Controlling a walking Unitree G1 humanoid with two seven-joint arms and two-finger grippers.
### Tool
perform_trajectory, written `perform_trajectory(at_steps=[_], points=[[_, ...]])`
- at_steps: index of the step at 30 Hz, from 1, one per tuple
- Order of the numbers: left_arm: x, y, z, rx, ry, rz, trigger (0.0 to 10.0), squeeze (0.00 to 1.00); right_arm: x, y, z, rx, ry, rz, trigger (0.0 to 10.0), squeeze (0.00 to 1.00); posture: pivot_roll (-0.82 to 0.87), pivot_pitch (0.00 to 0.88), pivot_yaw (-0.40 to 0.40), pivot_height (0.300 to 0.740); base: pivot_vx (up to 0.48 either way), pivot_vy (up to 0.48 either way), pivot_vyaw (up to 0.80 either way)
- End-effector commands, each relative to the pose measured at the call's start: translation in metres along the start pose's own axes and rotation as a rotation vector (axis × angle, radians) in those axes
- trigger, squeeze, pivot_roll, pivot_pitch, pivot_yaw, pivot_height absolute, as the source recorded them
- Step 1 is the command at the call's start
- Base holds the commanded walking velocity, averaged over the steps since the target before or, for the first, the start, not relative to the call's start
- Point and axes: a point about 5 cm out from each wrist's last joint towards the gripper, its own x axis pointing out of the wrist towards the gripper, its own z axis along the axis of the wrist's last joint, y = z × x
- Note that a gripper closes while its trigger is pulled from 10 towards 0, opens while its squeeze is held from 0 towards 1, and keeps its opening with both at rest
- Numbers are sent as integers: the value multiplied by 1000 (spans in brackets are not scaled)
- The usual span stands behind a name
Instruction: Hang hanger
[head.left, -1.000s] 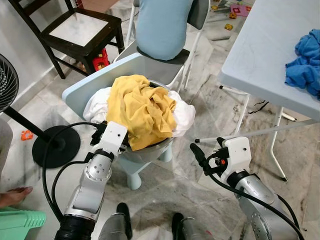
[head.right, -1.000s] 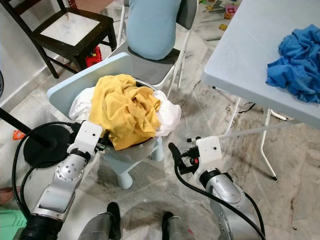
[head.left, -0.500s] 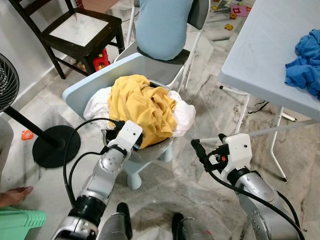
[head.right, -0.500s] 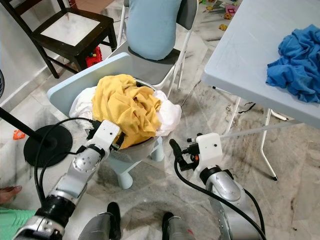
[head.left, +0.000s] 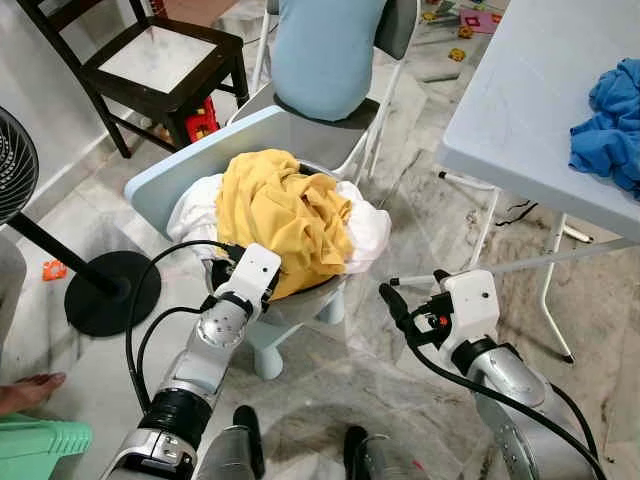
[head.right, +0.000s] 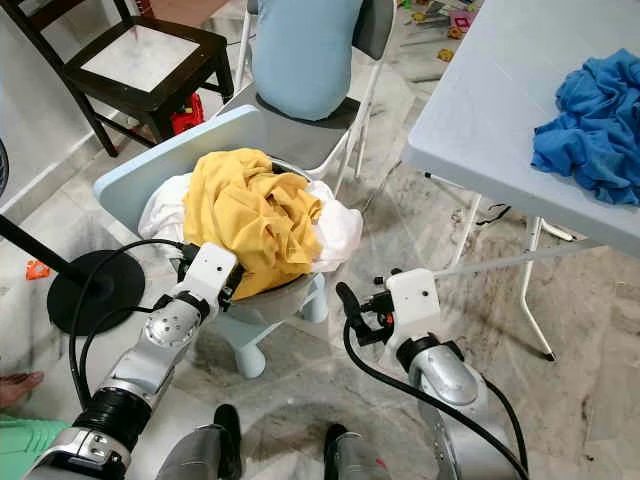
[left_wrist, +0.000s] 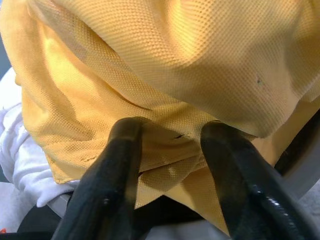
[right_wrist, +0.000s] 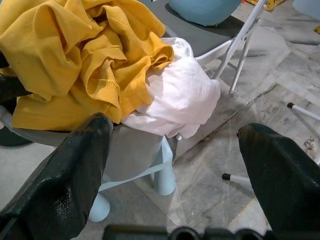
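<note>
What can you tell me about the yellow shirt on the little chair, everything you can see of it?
The yellow shirt is a mustard garment of fine mesh-like knit, crumpled into a loose heap with deep folds and a stitched hem showing. It lies on top of a white garment in a grey tub on a small pale blue chair, its lower edge at the tub's front rim. The left gripper is at that front edge, its two black fingers spread apart with the cloth between them. The right gripper is open, apart from it.

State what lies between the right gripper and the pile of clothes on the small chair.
Bare marble floor, seen in the left eye view: the right gripper hangs open beside the clothes pile, apart from it.
</note>
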Motion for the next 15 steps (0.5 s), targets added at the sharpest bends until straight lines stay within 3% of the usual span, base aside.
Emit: perform_trajectory(at_steps=[1,5,6,7,8,15], points=[[-1,-4,0,-15,1,-9,0,0,-2,0,-3,-11,12,-2,10000,0,-100,280,-59,740,0,0,0],[-3,0,8,-20,-16,17,0,0,-3,0,-3,-17,13,-3,10000,0,-104,282,-56,740,0,0,0],[-5,1,12,-21,-23,24,4588,0,-3,-1,-3,-19,13,-5,10000,0,-103,283,-56,740,0,0,0],[-9,3,16,-39,-37,49,10000,0,-4,-2,-4,-20,14,-8,10000,0,-99,284,-55,740,0,0,0],[-14,-1,17,-76,-33,26,10000,1000,-5,-2,-4,-21,16,-12,10000,0,-96,283,-55,740,0,0,0],[-27,-9,8,-120,1,59,10000,1000,-1,1,-4,-21,17,-3,10000,0,-85,288,-59,740,0,0,0]])
